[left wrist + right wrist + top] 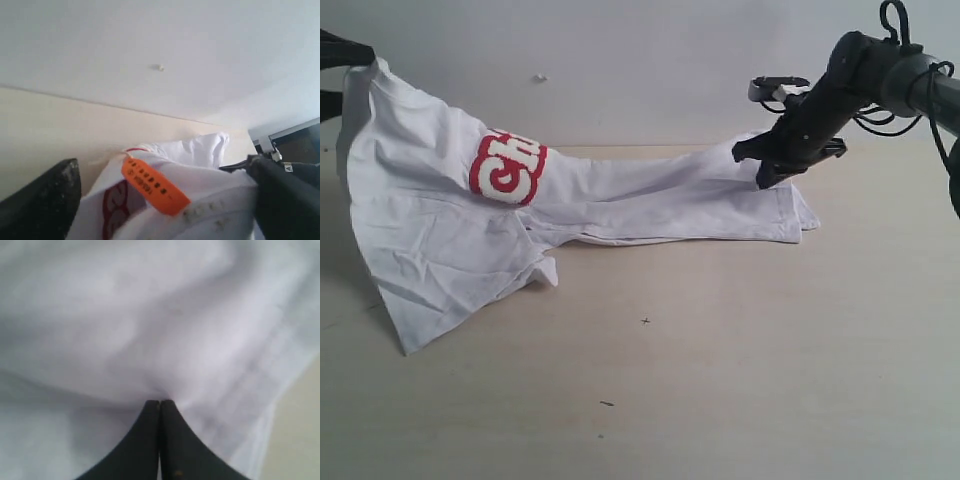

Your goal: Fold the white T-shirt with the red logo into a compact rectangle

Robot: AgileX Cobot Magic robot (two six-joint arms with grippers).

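Note:
The white T-shirt (620,200) is stretched across the table between both grippers. Its left end is lifted at the far left and drapes down to the tabletop. The red logo (508,167) shows partly, on the raised slope of cloth. My left gripper (360,65) holds the shirt's upper corner at the picture's left edge. In the left wrist view bunched cloth with the orange tag (155,186) fills the gap between its black fingers (47,200). My right gripper (765,178) pinches the shirt's right end low over the table. Its fingertips (150,412) are pressed together on white fabric (125,315).
The light wooden table (720,380) runs toward the front, with a few small dark marks (645,321). A pale wall (620,60) stands behind the table. The right arm (880,70), with its looped cables, reaches in from the upper right.

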